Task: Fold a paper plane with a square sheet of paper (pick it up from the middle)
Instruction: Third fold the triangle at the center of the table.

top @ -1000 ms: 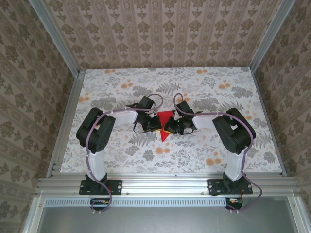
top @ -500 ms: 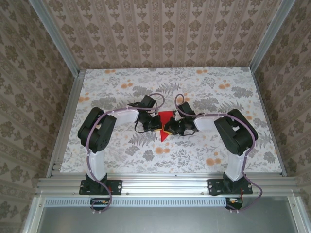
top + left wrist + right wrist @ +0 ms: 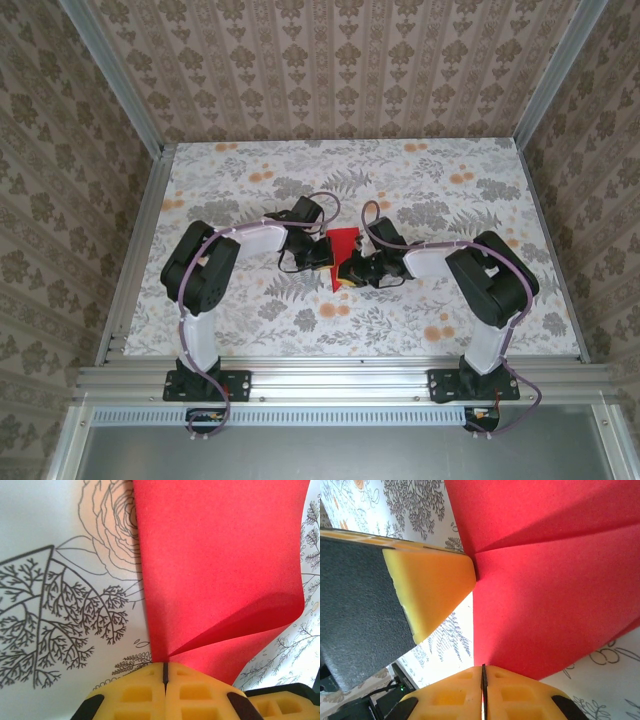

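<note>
Left gripper (image 3: 164,669): yellow fingers (image 3: 135,695) pressed together, pinching edge of square sheet of paper (image 3: 344,241). Red sheet creased, curling up, mid-worktop (image 3: 450,180), between both grippers. Right gripper (image 3: 483,672): slightly open at sheet edge.

We count one red paper sheet (image 3: 220,555); two arms (image 3: 205,270) (image 3: 490,275); two grippers, left gripper (image 3: 164,672) and right gripper (image 3: 483,676); one floral table (image 3: 450,180).
</note>
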